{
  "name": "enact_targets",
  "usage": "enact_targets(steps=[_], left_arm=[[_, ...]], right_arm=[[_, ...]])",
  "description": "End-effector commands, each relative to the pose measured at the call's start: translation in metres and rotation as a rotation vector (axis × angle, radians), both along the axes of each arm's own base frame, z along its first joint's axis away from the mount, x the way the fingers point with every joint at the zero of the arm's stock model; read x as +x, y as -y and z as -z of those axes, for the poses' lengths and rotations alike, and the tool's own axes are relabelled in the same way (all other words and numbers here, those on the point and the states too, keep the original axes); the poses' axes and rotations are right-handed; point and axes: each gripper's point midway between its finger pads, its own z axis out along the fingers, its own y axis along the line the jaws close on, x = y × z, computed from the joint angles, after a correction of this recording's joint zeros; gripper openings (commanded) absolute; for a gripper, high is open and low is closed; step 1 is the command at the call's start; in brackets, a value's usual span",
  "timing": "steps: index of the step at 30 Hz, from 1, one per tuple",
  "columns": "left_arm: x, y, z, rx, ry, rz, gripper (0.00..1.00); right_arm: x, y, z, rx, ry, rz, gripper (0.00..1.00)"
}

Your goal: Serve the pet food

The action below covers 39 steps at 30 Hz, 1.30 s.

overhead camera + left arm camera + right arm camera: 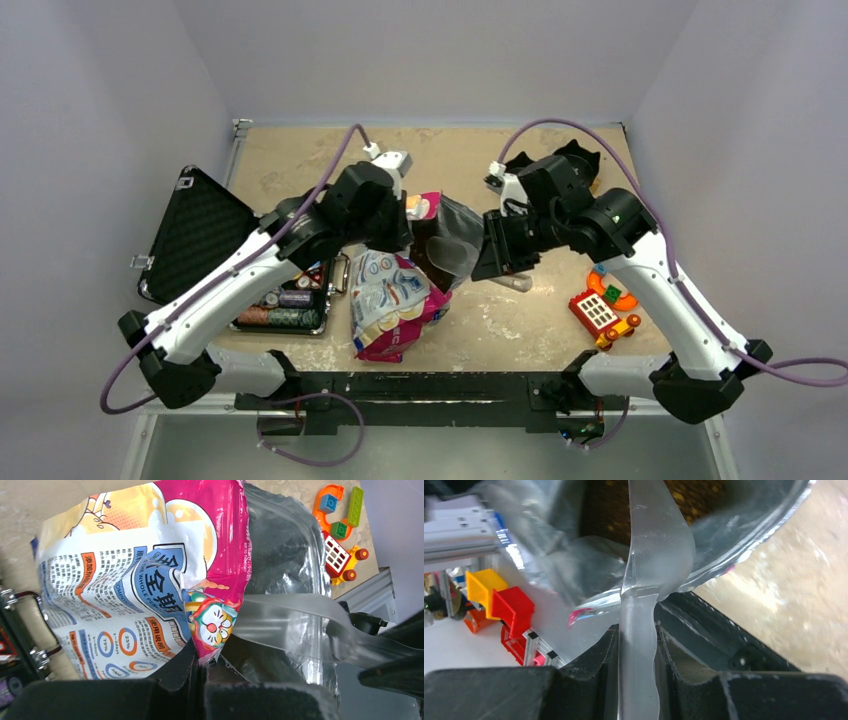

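1. Left wrist view: the left gripper point(202, 662) is pinched fully shut on the torn pink edge of the bag point(135, 580), right beside its mouth.
2. Right wrist view: the right gripper point(636, 630) stands narrow, clamped on a clear plastic scoop point(656, 545) that runs from between its fingers up into the open mouth.
3. Just past the scoop, the pet food point(696, 492) shows as brown pellets deep inside the silver lining. None lies outside the bag in any view.
4. From above, the two grippers meet over the middle of the table point(520, 330). The bag is held by the left one alone, mouth lifted and printed belly resting on the tabletop.
5. The step in hand looks like scooping out the kibble. To do it well, the left gripper should act as a fixed anchor while the right gripper moves slowly along the line of the scoop, not across it. Thin foil can slip or tear under a sideways tug.
6. Keep the mouth higher than the belly, so no pellets spill before a dish is ready.
7. Farther out, an open black case point(200, 235) with poker chips point(285, 305) lies just left of the bag, and toy blocks point(605, 310) lie well to its right.
8. A dark shape point(578, 158) behind the right arm could be the dish, but it is too hidden to tell.
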Motion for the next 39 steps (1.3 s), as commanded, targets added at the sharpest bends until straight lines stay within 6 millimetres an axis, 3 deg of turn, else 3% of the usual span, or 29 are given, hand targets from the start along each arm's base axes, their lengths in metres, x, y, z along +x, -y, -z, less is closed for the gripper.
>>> enact_targets(steps=[1,7,14,17,21,25,29,34,36,39], left_arm=[[0.007,0.061,-0.117,-0.366,0.22,0.076,0.0],[0.01,0.09,-0.11,-0.369,0.159,0.137,0.0],[0.006,0.12,-0.1,-0.378,0.121,0.248,0.0],[-0.001,0.13,-0.1,-0.378,0.117,0.306,0.0],[-0.012,0.141,-0.098,-0.379,0.113,0.377,0.0],[-0.009,0.136,-0.095,-0.341,0.139,0.37,0.0],[-0.006,0.129,-0.094,-0.31,0.17,0.364,0.0],[-0.007,0.141,-0.089,-0.335,0.143,0.388,0.0],[-0.005,0.146,-0.086,-0.338,0.123,0.385,0.0],[0.001,0.149,-0.075,-0.297,0.091,0.362,0.0]], right_arm=[[-0.013,0.041,0.031,-0.111,-0.064,0.053,0.0],[-0.003,0.055,0.036,-0.165,-0.022,0.101,0.0],[0.042,0.031,0.014,-0.161,0.013,0.084,0.0],[0.055,0.035,0.028,-0.159,-0.029,0.094,0.0],[0.052,0.044,0.05,-0.082,-0.106,0.126,0.0],[0.039,0.069,0.088,-0.216,-0.161,0.148,0.0],[0.043,0.081,0.094,-0.283,-0.141,0.167,0.0],[0.067,0.052,0.106,-0.3,-0.115,0.111,0.0],[0.076,0.031,0.128,-0.329,-0.125,0.065,0.0],[0.075,-0.008,0.151,-0.229,-0.175,-0.013,0.0]])
